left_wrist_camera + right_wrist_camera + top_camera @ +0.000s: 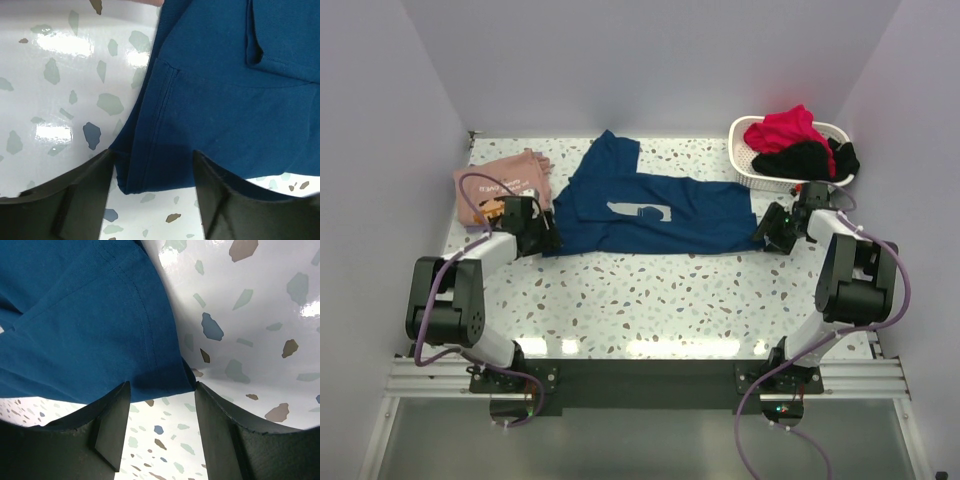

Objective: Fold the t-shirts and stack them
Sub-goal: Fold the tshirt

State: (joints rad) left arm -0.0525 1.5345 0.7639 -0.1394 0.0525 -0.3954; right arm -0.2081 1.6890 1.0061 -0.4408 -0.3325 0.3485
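Observation:
The dark blue t-shirt (650, 212) lies spread across the middle of the table, its pale print facing up. A salmon-pink t-shirt (505, 182) sits folded at the back left. My left gripper (542, 238) is low at the blue shirt's near-left corner. In the left wrist view the left gripper (152, 175) is open, and the hemmed corner of the blue cloth (225, 100) lies between its fingers. My right gripper (770, 232) is at the near-right corner. In the right wrist view the right gripper (162, 400) is open, with the blue cloth (75, 330) edge at its fingertips.
A white basket (758, 172) at the back right holds a red garment (782, 130) and a black one (810, 158). It stands just behind the right arm. Walls close in the table on the left, back and right.

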